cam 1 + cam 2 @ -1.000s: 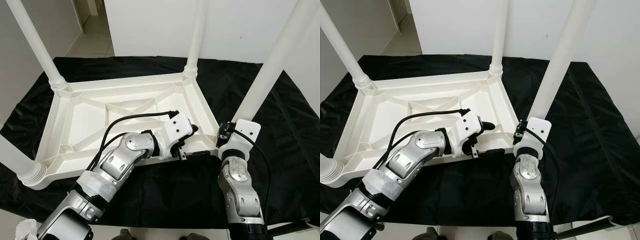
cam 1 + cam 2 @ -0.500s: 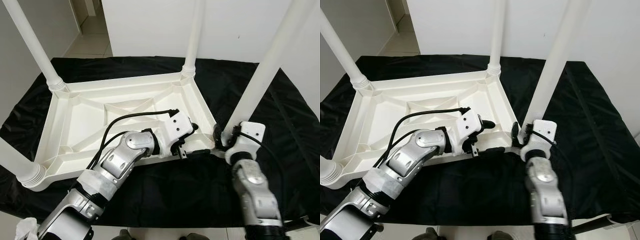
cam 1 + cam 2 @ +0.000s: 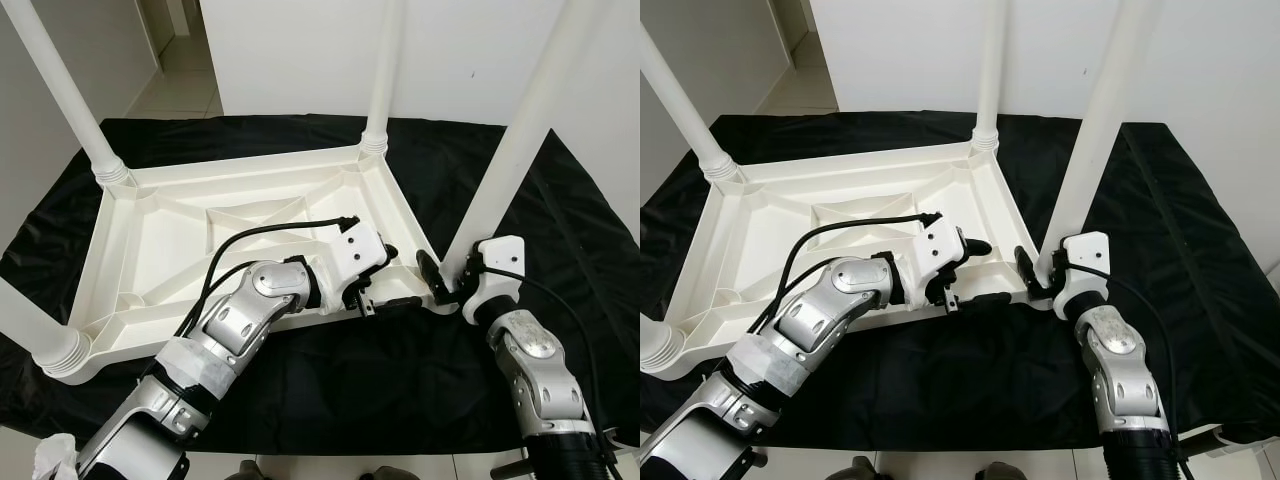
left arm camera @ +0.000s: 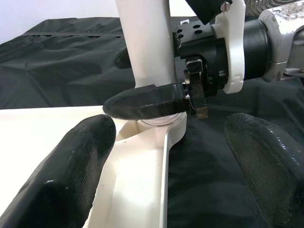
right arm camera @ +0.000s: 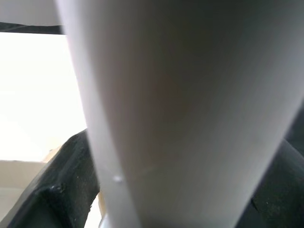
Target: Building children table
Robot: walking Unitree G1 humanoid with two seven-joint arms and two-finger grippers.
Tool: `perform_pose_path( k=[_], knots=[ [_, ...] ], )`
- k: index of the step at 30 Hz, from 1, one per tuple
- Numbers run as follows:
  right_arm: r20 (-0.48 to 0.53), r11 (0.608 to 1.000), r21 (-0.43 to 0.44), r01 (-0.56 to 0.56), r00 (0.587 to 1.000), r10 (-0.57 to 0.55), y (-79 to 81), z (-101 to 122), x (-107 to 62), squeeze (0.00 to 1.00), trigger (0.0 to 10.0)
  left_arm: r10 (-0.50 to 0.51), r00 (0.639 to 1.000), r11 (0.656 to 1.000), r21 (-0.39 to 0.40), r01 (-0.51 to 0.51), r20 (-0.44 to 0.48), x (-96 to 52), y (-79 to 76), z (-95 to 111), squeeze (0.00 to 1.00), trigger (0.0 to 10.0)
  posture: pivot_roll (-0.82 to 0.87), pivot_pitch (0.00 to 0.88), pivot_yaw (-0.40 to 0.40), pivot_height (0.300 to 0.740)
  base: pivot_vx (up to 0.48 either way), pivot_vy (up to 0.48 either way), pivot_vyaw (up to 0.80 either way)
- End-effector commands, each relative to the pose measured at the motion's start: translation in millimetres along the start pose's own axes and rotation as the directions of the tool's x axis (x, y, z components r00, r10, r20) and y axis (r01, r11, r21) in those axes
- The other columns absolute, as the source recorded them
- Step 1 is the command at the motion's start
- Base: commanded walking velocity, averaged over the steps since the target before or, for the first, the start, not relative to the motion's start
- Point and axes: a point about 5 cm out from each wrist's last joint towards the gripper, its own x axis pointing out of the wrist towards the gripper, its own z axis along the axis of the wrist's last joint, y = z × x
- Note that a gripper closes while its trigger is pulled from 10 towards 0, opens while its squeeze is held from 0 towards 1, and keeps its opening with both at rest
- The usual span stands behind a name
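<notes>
Low in the right half of the frame, the right gripper [image 3: 440,284] clasps the base of the near-right table leg [image 3: 520,140], one black finger [image 4: 147,103] pressed against the white tube. Just left of it, at centre, the left gripper [image 3: 385,280] straddles the near rim of the upturned white table top [image 3: 150,250], its fingers [image 4: 66,175] spread apart, one over the inside of the top and one over the cloth. Beneath lies a black cloth [image 3: 580,230]; three more legs stand upright at the other corners.
</notes>
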Motion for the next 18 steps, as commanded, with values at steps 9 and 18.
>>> perform_pose_path(
  k=[9,18],
  knots=[
    [0.015,0.996,0.001,-0.091,0.996,0.091,0.4,0.1,6.4,0.00,0.0,-0.083,0.997,0.996,0.021,0.083,-0.002,2.1,-6.3,2.0,0.00,10.0,-0.07,0.000,0.038,0.740,0.000,0.000,0.00],
    [0.012,0.992,0.091,-0.087,0.996,0.087,2.2,-6.2,2.9,0.00,0.0,-0.083,0.997,0.996,0.019,0.083,0.001,2.6,-6.8,2.2,0.00,10.0,-0.07,0.000,0.035,0.740,0.000,0.000,0.00]
  ],
)
